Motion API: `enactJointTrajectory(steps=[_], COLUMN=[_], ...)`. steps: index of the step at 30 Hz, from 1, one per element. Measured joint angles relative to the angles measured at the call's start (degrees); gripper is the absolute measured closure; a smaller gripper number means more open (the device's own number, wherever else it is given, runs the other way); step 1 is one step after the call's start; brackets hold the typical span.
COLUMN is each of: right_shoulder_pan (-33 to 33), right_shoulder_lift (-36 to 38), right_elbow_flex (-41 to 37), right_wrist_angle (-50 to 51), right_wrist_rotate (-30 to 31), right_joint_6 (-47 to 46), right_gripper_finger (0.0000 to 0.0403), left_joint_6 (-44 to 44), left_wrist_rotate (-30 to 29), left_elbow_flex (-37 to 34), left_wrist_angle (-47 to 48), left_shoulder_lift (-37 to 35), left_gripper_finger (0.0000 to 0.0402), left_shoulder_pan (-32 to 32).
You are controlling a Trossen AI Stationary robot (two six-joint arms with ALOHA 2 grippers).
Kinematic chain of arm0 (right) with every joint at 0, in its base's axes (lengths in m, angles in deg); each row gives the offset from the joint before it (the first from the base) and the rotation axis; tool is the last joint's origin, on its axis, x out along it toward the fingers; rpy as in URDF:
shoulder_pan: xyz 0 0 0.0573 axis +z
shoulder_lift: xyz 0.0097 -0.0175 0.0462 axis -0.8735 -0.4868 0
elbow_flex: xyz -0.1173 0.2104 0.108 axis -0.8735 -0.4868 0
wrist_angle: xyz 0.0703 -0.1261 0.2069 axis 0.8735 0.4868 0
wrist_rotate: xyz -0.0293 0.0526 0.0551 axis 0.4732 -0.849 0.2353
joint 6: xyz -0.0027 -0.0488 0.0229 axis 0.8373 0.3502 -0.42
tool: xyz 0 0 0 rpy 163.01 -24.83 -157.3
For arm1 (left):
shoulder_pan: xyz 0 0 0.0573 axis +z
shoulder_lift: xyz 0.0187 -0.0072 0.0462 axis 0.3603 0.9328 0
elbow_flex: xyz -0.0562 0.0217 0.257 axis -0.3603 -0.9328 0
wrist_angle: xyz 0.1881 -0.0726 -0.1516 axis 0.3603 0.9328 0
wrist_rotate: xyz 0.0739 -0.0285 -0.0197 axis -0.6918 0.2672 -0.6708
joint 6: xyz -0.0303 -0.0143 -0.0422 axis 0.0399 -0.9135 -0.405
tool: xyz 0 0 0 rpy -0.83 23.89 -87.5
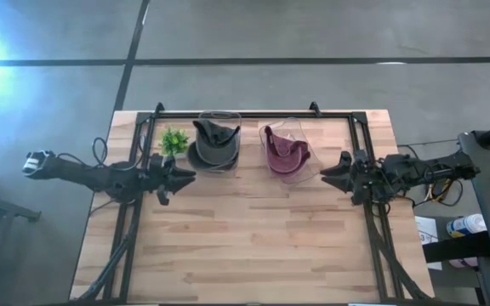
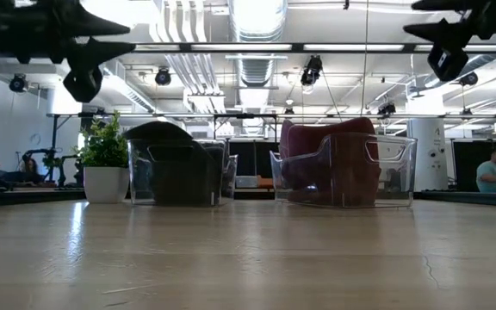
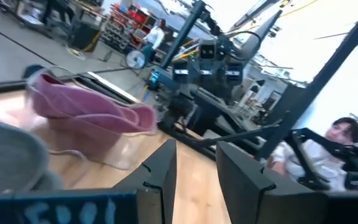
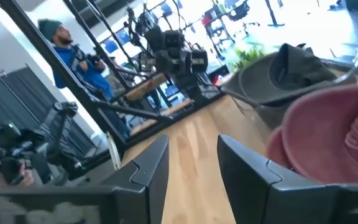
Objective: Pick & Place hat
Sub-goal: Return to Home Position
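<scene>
Your black cap (image 1: 215, 140) is sitting in the left transparent bin (image 1: 220, 114), upper centre of the high view, beside the potted plant (image 1: 174, 141). Your left end effector (image 1: 187, 176) and right end effector (image 1: 328, 173) are hovering over the bench (image 1: 253, 238), fingers parted, gripping nothing.

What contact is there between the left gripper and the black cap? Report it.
Apart. In the low view the left gripper hangs high above the black cap in its clear bin, with open air between them.
</scene>
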Motion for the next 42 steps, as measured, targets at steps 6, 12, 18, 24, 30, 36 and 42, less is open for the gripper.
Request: enactJointTrajectory(steps=[6, 12, 18, 24, 30, 36, 42], right_shoulder_pan=[0.0, 0.0, 0.0, 0.0, 0.0, 0.0, 0.0], right_shoulder_lift=[-0.1, -0.4, -0.4, -0.5, -0.5, -1.6, -1.5], right_elbow_flex=[-3.1, -6.4, -10.1, -13.9, -17.5, -17.8, -17.7], right_wrist_angle=[0.1, 0.1, 0.1, 0.1, -0.5, -1.3, -1.3], right_wrist_rotate=[0.0, 0.0, -0.1, -0.1, -0.2, -0.2, -0.2], right_joint_6=[0.0, 0.0, 0.0, 0.0, 0.0, 0.0, 0.0], right_gripper_finger=[0.0270, 0.0278, 0.0279, 0.0271, 0.0270, 0.0278, 0.0278], left_joint_6=[2.6, 3.6, 0.6, -8.9, -2.3, 13.9, 19.8], left_wrist_rotate=[4.1, 12.9, 16.6, 16.5, 18.0, 17.4, 16.9], left_elbow_flex=[-2.9, -4.5, -4.9, -4.9, -4.9, -8.2, -9.7], left_wrist_angle=[-0.1, -0.1, 0.1, 0.2, 3.4, 3.2, 8.5], left_shoulder_lift=[-1.0, -0.9, -0.9, -0.9, -1.7, -8.3, -17.6], left_gripper_finger=[0.0296, 0.0296, 0.0296, 0.0296, 0.0296, 0.0296, 0.0296], left_shoulder_pan=[6.2, 14.6, 18.3, 18.3, 18.3, 18.0, 18.0])
